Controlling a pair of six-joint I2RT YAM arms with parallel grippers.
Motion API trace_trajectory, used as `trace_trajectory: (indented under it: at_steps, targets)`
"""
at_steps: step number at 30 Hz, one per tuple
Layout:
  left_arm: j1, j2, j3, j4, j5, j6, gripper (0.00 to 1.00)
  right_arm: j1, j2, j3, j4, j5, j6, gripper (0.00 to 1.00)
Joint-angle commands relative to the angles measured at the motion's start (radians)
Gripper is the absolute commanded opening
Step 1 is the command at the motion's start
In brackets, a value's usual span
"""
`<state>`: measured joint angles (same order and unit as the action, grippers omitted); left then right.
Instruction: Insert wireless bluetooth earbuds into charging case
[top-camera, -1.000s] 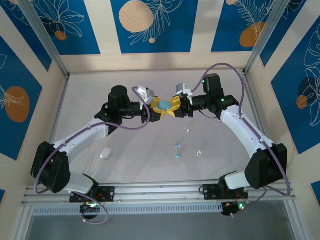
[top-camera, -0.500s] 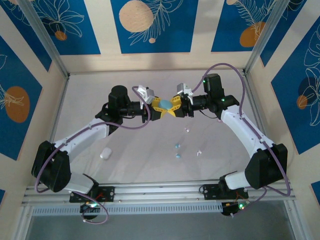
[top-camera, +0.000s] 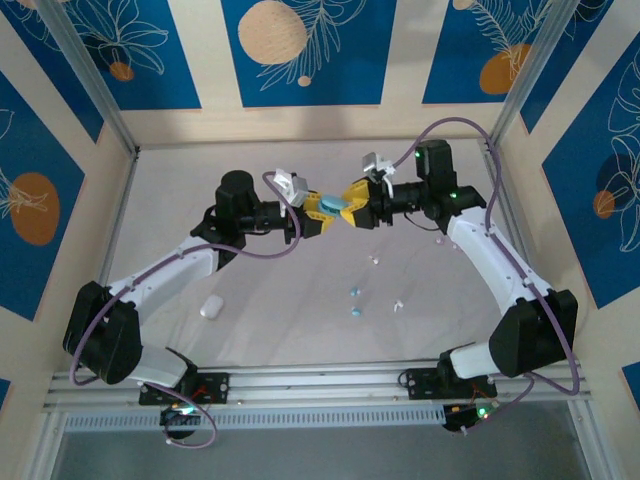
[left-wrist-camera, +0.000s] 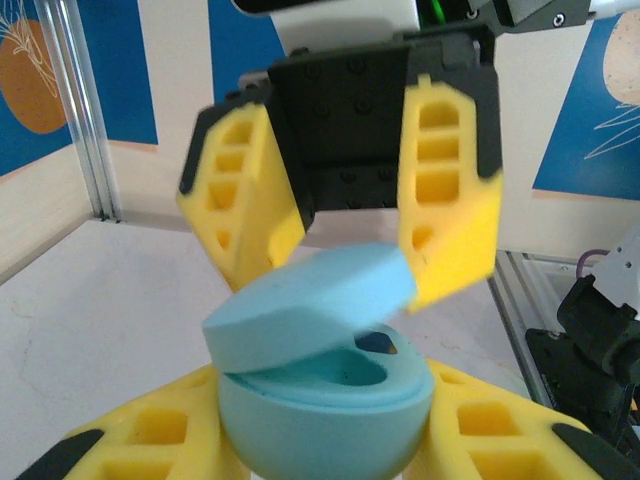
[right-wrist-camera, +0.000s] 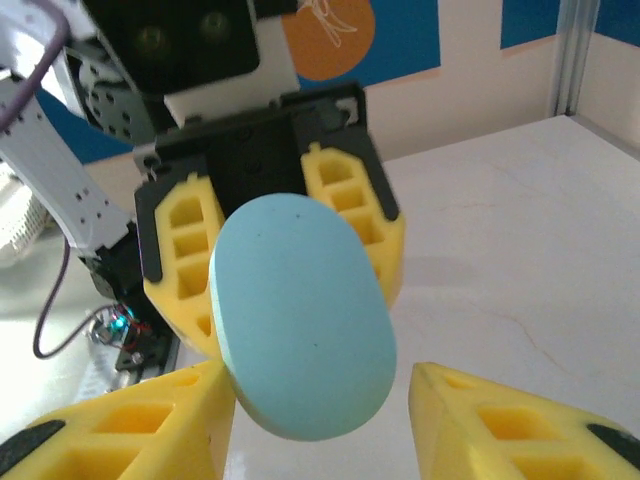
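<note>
Top view, room: the left gripper (top-camera: 320, 213) and the right gripper (top-camera: 351, 197) meet tip to tip above the middle of the table (top-camera: 250, 165), well apart from the side walls (top-camera: 60, 230).
Top view, case: 1 light blue charging case (top-camera: 331, 204) sits between the 2 grippers, off the table.
Top view, earbuds: 4 wireless bluetooth earbuds (top-camera: 356, 311), 2 white and 2 light blue, lie loose on open table between the arms, nearer the right arm.
Top view, other case: 1 white case (top-camera: 210, 307) lies beside the left arm, well apart from the earbuds.
Left wrist view, left gripper: its 2 yellow fingers are closed on the rounded base of the charging case.
Left wrist view, lid: the lid (left-wrist-camera: 310, 305) is tilted up and partly open.
Left wrist view, right gripper: its 2 fingers are spread above the lid, 1 touching the lid's edge.
Right wrist view, right gripper: its fingers stand wide apart with the lid's flat face between them, clamping nothing.
</note>
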<state>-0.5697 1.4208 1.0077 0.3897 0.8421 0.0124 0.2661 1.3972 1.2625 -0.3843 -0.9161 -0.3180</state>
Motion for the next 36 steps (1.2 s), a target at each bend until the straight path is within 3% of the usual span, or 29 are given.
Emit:
trace_trajectory:
  at_steps: [1,11,16,23,29,36]
  targets:
    - [-0.012,-0.011,-0.012,0.069,0.053,-0.003,0.32,-0.015,0.015,0.043,0.011,-0.02,0.111,0.51]
    - [-0.012,-0.009,-0.073,0.264,0.007,-0.114,0.31,-0.004,0.064,0.114,0.006,0.129,0.326,0.54]
    - [-0.012,-0.02,-0.114,0.32,-0.076,-0.13,0.31,-0.002,0.068,0.145,-0.002,0.067,0.388,0.55]
    - [-0.011,-0.015,-0.199,0.553,-0.207,-0.249,0.3,-0.014,0.057,0.215,-0.091,0.048,0.483,0.56]
    - [-0.011,-0.035,-0.223,0.568,-0.25,-0.24,0.3,-0.041,-0.003,0.187,-0.111,0.161,0.569,0.56]
    - [-0.011,-0.091,-0.251,0.548,-0.31,-0.214,0.29,-0.074,-0.043,0.077,-0.268,0.416,0.653,0.4]
